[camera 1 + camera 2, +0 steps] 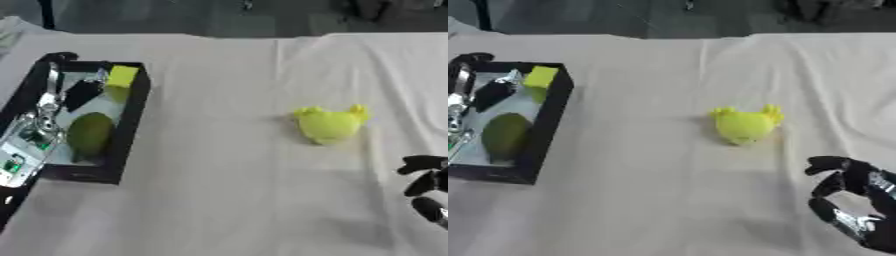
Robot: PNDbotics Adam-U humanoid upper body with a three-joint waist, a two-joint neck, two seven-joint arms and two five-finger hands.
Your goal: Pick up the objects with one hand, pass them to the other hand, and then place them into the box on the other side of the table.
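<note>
Your right hand [850, 205] is hovering low at the table's right edge, fingers curled and holding nothing.
The yellow toy [745, 125] is lying on the cloth, apart from your hand; your left hand, over the black box [131, 120], is cut off and hard to read.

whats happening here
Nothing is being held right now. A yellow toy lies alone on the white tablecloth, right of centre. The robot's right hand sits near the lower right corner, fingers curled around nothing, short of the toy. The left hand is at the black box on the left, which already holds a green fruit and a yellow block; its fingers can't be made out.
</note>
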